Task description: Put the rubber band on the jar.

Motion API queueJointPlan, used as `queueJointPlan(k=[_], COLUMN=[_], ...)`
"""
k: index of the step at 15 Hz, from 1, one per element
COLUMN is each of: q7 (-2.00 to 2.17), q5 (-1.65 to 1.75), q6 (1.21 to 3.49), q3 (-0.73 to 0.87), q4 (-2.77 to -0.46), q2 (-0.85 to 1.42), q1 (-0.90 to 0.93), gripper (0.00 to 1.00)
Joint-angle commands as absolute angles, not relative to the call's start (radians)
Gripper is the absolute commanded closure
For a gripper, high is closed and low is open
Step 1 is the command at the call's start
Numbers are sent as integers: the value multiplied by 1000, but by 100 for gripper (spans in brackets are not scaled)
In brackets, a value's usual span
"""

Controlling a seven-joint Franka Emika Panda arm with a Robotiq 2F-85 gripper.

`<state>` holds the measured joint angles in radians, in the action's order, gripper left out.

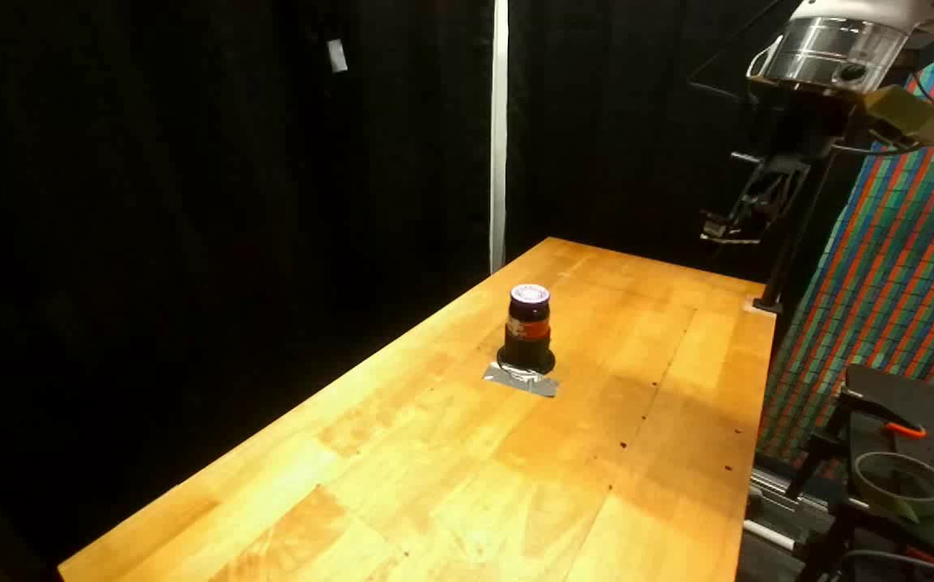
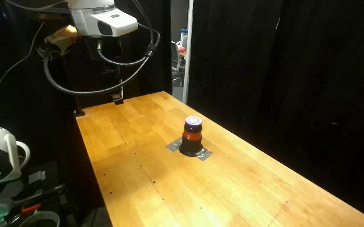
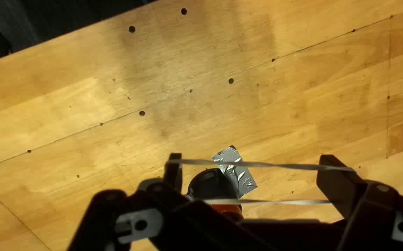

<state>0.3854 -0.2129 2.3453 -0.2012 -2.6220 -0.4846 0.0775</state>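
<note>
The jar [image 1: 528,329] stands upright on the wooden table in both exterior views [image 2: 192,135]. It has a pale printed lid, a dark neck, an orange-red band and a black lower part. My gripper [image 1: 730,229] is open, high above the table's far end and well apart from the jar. In the wrist view the pale rubber band [image 3: 281,167] is stretched as a loop around both spread fingers of the gripper [image 3: 252,170]. Part of the jar [image 3: 226,208] shows beyond the loop; its top is hidden by the gripper. The band is too small to make out in the exterior views.
Grey tape [image 2: 204,154] holds the jar's black base to the wooden table [image 1: 450,469]. A thin black post [image 1: 775,267] is clamped at the table's far corner. Black curtains [image 1: 216,202] hang alongside the table. A cable [image 2: 87,92] loops below the wrist.
</note>
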Motion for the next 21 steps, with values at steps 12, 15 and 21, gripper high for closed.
queueJointPlan(k=[12,15,21], q7=[379,377,405], q5=[-118,-63,105], q6=[2172,2008,1973], q3=[-210,-205,-172], q4=[-2371,-2214,-1885], q2=[-268,-130,193], q1=[64,75,102], gripper=[0,0,0])
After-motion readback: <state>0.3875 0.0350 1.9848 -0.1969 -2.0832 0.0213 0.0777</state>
